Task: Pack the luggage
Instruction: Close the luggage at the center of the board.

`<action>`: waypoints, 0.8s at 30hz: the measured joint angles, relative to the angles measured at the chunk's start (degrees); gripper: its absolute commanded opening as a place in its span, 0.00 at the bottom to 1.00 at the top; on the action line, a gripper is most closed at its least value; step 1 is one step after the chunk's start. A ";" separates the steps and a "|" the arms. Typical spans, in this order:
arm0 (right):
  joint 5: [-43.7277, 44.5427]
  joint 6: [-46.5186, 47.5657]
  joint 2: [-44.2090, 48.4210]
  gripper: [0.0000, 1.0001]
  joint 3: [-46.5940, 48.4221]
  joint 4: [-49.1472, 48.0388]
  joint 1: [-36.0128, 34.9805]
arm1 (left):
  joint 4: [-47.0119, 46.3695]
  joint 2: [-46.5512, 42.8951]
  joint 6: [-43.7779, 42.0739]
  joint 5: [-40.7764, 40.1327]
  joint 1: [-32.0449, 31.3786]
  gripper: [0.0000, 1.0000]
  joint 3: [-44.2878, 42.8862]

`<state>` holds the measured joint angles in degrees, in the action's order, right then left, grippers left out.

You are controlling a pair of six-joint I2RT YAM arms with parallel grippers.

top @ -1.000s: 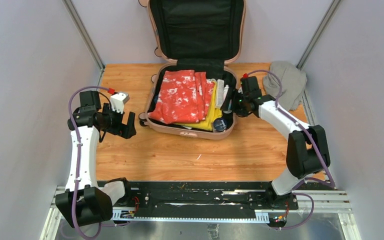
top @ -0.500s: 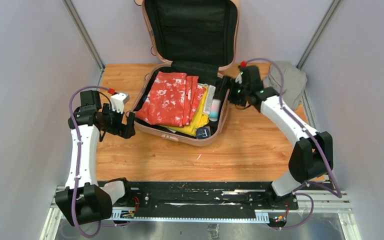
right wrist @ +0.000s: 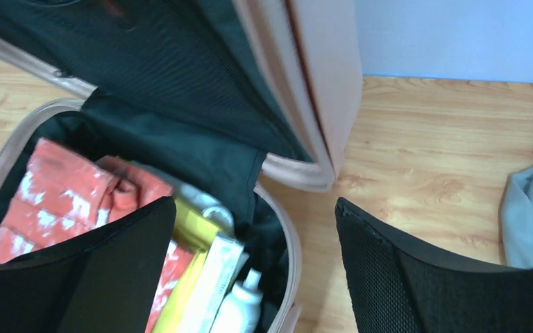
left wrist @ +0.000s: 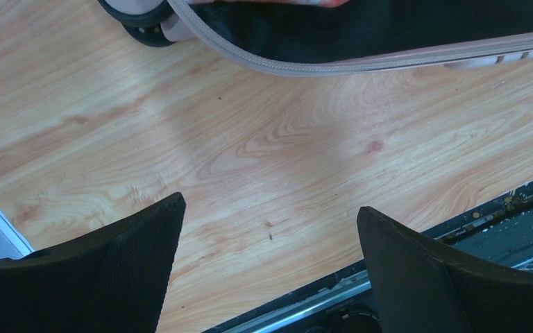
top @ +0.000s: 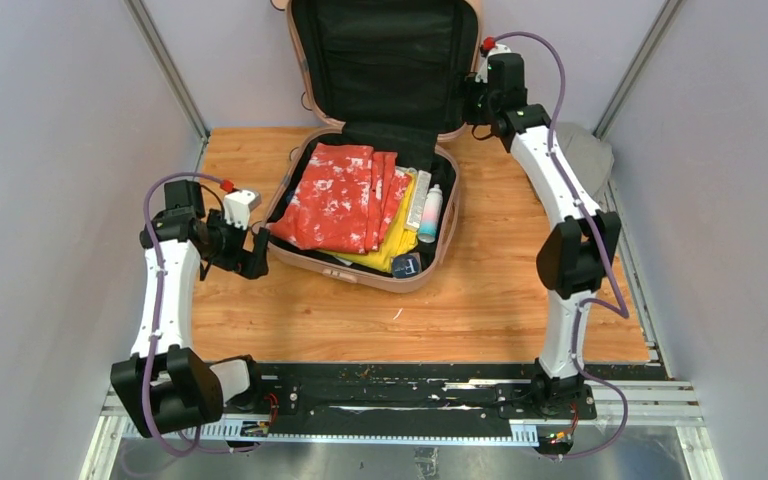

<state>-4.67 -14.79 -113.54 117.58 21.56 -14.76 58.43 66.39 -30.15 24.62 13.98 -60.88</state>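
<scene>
The pale pink luggage lies open on the wooden table, with its black-lined lid upright at the back. Inside are a red-and-white cloth, a yellow cloth, a white box and a white bottle. My left gripper is open and empty, low beside the front-left corner. Its wrist view shows the rim above the open gripper. My right gripper is open and empty, raised by the lid's right edge. The right wrist view looks between the open gripper onto the bottle.
A grey cloth bundle lies at the back right of the table, partly behind my right arm; it also shows in the right wrist view. Grey walls close in on the left, right and back. A black rail runs along the near edge.
The luggage slid and turned a little to the left. My right gripper left its right rim and rose to the lid's right edge. My left gripper has barely moved.
</scene>
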 measured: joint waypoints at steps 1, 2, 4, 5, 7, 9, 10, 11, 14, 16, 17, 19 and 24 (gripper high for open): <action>0.42 0.61 -1.92 0.86 1.64 0.17 0.11 | -0.04 0.57 -0.42 -0.09 0.31 1.00 0.26; 0.70 1.09 -3.80 0.84 3.50 0.59 0.26 | -0.02 1.18 -0.87 -0.15 0.63 1.00 0.57; 1.51 2.12 -7.28 0.81 7.15 0.57 0.59 | 0.02 2.49 -1.49 -0.22 1.09 1.00 1.03; 1.84 2.64 -8.33 0.81 8.11 0.24 0.74 | 0.00 3.32 -1.81 -0.20 1.33 1.00 1.18; 2.82 3.93 -9.27 0.80 8.35 -1.70 1.03 | 0.00 5.22 -2.40 -0.17 1.70 1.00 1.22; 3.98 5.25 -9.25 0.81 6.84 -5.79 1.16 | -0.09 7.08 -2.71 -0.15 1.99 1.00 1.22; 4.42 5.88 -9.01 0.81 5.57 -8.81 1.16 | -0.17 8.11 -2.73 -0.15 2.10 1.00 1.22; 4.72 6.34 -8.83 0.81 4.59 -10.95 1.16 | -0.42 8.76 -2.69 -0.17 2.14 1.00 1.25; 4.87 7.72 -8.68 0.81 2.03 -17.18 1.16 | -2.38 10.82 -2.27 -0.24 2.19 1.00 1.51; 4.50 8.48 -8.68 0.81 1.42 -19.93 1.18 | -3.72 11.89 -1.73 -0.31 2.21 1.00 1.81; 4.09 8.79 -8.68 0.80 1.38 -21.49 1.18 | -4.35 12.31 -1.29 -0.35 2.21 1.00 1.95; 3.04 9.18 -8.68 0.77 1.36 -24.65 1.18 | -6.14 13.11 -0.39 -0.66 2.21 1.00 2.45; -0.52 9.66 -7.39 0.48 -2.91 -33.48 1.20 | -11.02 14.78 2.56 -2.14 2.27 1.00 4.35</action>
<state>-5.19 -5.13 -120.92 114.67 -11.92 -13.56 47.42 81.17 -27.59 22.48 16.25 -56.53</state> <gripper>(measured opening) 0.641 0.999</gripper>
